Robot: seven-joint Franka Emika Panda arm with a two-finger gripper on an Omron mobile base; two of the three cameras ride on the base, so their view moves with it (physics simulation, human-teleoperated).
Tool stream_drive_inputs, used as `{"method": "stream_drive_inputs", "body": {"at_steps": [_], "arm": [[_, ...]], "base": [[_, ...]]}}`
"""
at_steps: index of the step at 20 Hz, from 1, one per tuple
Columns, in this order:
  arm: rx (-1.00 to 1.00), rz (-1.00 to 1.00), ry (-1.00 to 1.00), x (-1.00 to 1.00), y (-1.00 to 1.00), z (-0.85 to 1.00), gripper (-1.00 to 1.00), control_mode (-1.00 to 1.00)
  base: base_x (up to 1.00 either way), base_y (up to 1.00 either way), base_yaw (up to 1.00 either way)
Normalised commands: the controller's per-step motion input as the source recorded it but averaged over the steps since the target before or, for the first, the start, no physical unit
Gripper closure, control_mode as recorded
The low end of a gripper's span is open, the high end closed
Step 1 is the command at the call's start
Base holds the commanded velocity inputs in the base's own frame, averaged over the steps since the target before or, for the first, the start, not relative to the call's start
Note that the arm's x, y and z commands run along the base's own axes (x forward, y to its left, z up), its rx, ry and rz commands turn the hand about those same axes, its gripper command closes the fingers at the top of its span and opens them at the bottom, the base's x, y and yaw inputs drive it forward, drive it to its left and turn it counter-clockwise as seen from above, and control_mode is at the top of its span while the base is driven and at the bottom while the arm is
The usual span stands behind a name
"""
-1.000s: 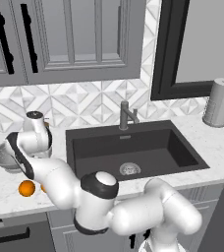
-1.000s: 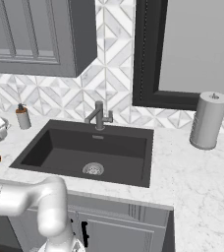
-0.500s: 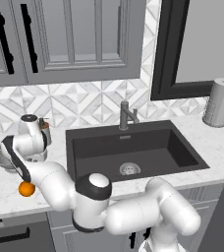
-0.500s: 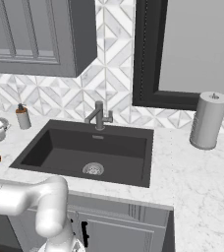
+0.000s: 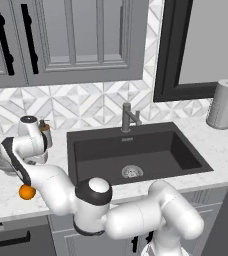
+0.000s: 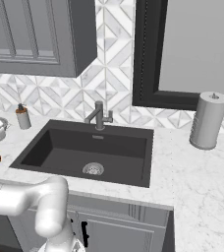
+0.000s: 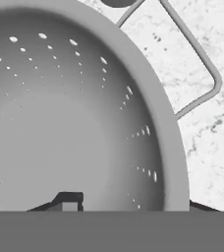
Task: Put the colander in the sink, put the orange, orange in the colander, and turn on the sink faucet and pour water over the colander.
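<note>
Nothing is done yet: the colander (image 7: 79, 128) sits on the counter (image 5: 1, 195) left of the empty sink (image 5: 136, 150), the gripper (image 7: 126, 206) straddling its rim, grip impossible to judge, an orange (image 5: 27, 191) nearby.

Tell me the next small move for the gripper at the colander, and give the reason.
Probably finish closing on the colander's rim, then lift it. In the hand view one fingertip sits inside the bowl and the other just outside the wall, so the rim lies between them, but a firm grip is not clear yet. The colander stands on the counter, left of the sink where it belongs.
</note>
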Motion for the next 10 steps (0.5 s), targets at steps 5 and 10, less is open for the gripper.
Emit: {"method": "stream_drive_inputs", "body": {"at_steps": [5,10], "arm": [[0.00,-0.01,-0.01,0.00,0.00,0.00,1.00,-1.00],[0.00,-0.06,-0.06,-0.09,-0.06,0.22,1.00,-1.00]], "base": [[0.00,0.00,0.00],[0.00,0.00,0.00]]}}
